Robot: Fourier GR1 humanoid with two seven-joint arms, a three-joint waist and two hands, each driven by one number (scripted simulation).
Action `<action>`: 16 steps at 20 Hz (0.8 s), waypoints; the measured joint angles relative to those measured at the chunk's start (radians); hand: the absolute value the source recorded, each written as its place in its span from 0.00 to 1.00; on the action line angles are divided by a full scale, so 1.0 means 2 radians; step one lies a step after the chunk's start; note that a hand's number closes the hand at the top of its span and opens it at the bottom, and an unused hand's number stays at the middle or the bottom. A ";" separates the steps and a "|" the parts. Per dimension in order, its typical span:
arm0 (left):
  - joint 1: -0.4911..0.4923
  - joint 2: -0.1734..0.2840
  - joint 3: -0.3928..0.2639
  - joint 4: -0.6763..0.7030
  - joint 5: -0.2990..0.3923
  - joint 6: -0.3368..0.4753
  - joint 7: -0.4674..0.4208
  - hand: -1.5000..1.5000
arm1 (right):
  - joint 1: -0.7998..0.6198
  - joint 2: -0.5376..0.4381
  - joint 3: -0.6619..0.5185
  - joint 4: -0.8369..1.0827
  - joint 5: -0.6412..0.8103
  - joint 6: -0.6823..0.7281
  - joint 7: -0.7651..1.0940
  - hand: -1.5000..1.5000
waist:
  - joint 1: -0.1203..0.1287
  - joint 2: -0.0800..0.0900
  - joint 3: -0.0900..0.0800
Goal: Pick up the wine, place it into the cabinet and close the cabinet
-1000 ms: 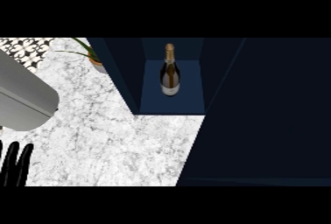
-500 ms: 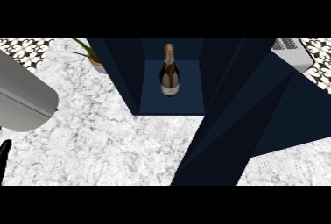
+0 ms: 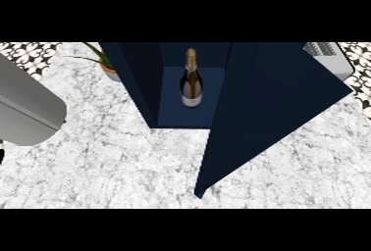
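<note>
The wine bottle (image 3: 191, 83) stands upright inside the dark blue cabinet (image 3: 138, 73), on its floor at the middle, gold-foiled neck pointing away from me. The cabinet door (image 3: 268, 112) hangs partly swung, its lower corner reaching toward the counter's front. Only a thin black sliver of my left hand (image 3: 1, 153) shows at the left edge, well away from the cabinet. My right hand shows nowhere in the head view.
A large grey rounded appliance (image 3: 25, 112) fills the left side of the marble counter (image 3: 109, 166). A potted plant (image 3: 103, 62) stands just left of the cabinet. A grey ribbed object (image 3: 328, 56) sits at the back right, behind the door.
The cabinet door has swung leftward toward the opening, uncovering the counter at the right. My left hand has slid almost out of view at the left edge. The bottle has not moved.
</note>
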 measured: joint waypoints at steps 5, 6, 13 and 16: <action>-0.011 -0.006 0.003 -0.001 0.007 -0.008 0.015 0.00 | -0.069 -0.023 0.010 0.011 -0.010 -0.046 0.010 1.00 | 0.005 0.002 0.000; -0.015 -0.006 0.006 -0.001 0.010 -0.009 0.019 0.00 | -0.083 -0.027 0.009 0.016 -0.019 -0.053 0.009 1.00 | 0.007 0.003 0.000; -0.032 -0.020 0.001 0.013 0.004 -0.016 0.027 0.00 | -0.213 0.005 -0.023 0.093 -0.087 -0.107 0.010 1.00 | 0.014 0.005 0.000; -0.038 -0.023 0.005 0.017 0.006 -0.016 0.035 0.00 | -0.291 0.030 -0.049 0.160 -0.120 -0.129 0.000 1.00 | 0.016 0.006 0.000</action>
